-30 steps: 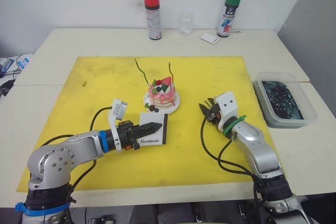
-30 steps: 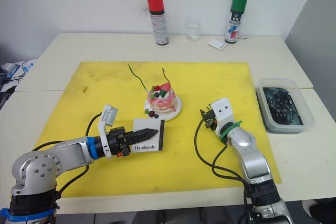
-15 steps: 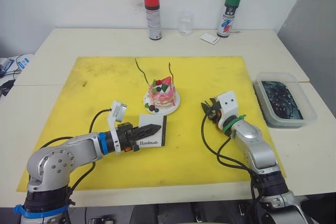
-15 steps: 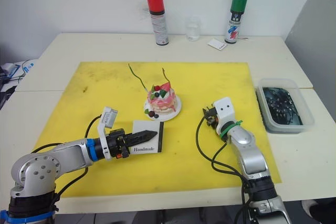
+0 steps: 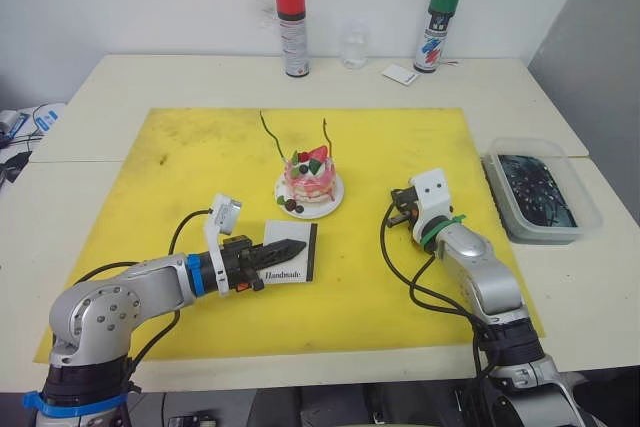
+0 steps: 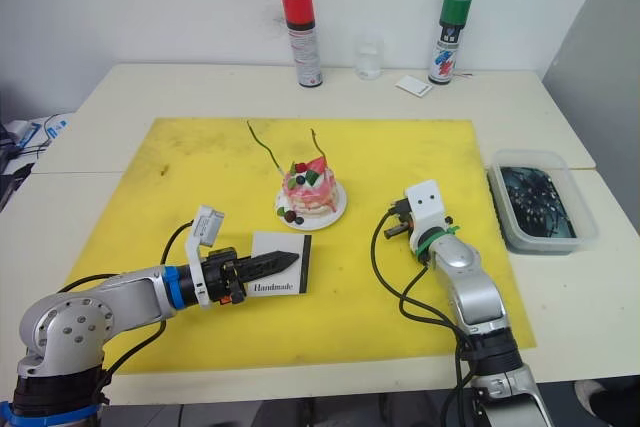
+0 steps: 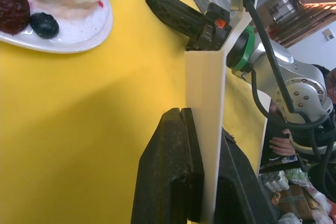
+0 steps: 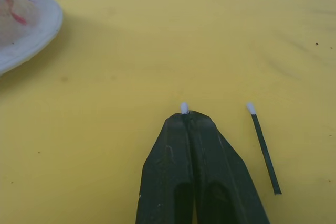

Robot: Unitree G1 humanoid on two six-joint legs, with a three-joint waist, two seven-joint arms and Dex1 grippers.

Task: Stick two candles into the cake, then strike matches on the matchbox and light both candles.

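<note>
Matchbox [image 5: 293, 252] is held up above the yellow mat [image 5: 180, 167], in front of the cake [image 5: 309, 179] and slightly to its left, pinched between the left gripper's [image 5: 287, 247] fingers. Two candles [image 5: 271, 138] rise from the cake. Right of the cake, the right gripper [image 8: 189, 117] is pressed together on a white-tipped match [image 8: 184, 108], another match [image 8: 264, 150] lying just beside it.

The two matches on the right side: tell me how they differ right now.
The held match is pinched between the right gripper fingers, only its white tip poking out; the loose match lies flat on the yellow mat, its whole dark stick showing. The held match points along the fingers; the loose match lies at a slight angle beside them, untouched. Both have white heads.
</note>
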